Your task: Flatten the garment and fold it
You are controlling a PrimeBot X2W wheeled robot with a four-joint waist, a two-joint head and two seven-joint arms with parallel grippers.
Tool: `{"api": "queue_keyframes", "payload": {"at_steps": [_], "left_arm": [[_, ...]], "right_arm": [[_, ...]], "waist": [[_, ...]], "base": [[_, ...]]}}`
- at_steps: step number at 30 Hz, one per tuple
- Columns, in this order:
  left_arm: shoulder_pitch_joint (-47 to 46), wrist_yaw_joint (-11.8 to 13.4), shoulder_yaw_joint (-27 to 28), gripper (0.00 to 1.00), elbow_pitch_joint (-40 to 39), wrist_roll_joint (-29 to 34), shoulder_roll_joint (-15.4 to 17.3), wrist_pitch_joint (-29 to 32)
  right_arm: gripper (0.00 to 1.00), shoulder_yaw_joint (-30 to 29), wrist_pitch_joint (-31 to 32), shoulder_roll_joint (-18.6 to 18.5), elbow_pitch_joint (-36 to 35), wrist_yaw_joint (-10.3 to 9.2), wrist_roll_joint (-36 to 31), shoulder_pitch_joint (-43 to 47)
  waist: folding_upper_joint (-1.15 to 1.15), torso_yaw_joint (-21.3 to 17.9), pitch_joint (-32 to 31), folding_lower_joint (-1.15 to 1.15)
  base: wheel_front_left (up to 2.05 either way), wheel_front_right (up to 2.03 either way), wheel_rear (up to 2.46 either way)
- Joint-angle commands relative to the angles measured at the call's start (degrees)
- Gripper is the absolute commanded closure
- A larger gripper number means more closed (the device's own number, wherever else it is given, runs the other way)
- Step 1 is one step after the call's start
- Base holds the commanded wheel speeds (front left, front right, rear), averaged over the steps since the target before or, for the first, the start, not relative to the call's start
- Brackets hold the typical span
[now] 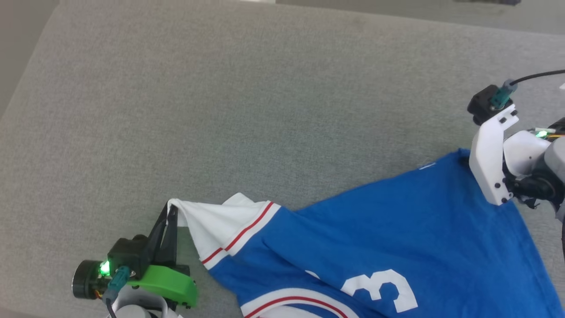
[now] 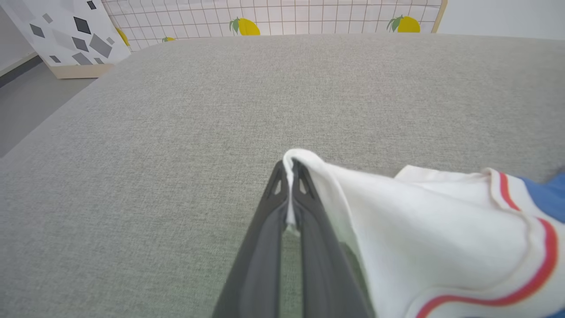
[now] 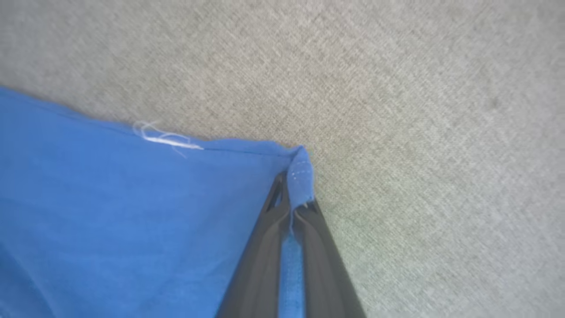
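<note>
The garment [image 1: 397, 238] is a bright blue shirt with a white sleeve, red-and-white trim and a white number 3, spread across the lower right of the grey surface. At the lower left, my left gripper [image 1: 171, 211] is shut on the white sleeve's tip [image 2: 293, 161], which is pinched between its dark fingers [image 2: 265, 247]. At the right, my right gripper [image 3: 292, 194] is shut on a blue hem corner [image 3: 301, 174]; in the head view its white bracket [image 1: 490, 163] hides the fingertips. The cloth is stretched between the two grips.
A grey fabric-covered surface [image 1: 247, 101] extends far and left. Behind it stand a panel with a grid and lemon print [image 2: 282, 17] and a board with grey diamond shapes [image 2: 66, 35]. A loose white thread [image 3: 163, 138] lies on the blue hem.
</note>
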Motion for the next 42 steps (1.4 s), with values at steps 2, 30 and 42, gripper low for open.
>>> {"api": "queue_keyframes", "payload": {"at_steps": [2,30,42], "left_arm": [[0.6,-0.1,0.9,1.00,0.8,0.7,1.0,-0.2],[-38.7,-1.6,-2.6,1.00,1.9,1.8,10.7,2.0],[-72.3,-1.9,-4.8,1.00,14.1,0.3,13.2,2.6]], "right_arm": [[1.00,1.4,-4.0,0.4,-0.4,-0.09,1.0,0.2],[1.00,-11.0,-39.8,4.0,0.1,-0.09,-8.0,-11.0],[1.00,-23.7,-37.8,10.4,6.1,-0.09,-21.2,-32.2]], "waist": [[0.00,-2.3,-3.7,-0.01],[0.00,-9.3,-12.6,-0.01],[0.00,-10.3,3.7,-0.01]], "base": [[0.00,0.00,0.00],[0.00,0.00,0.00],[0.00,0.00,0.00]]}}
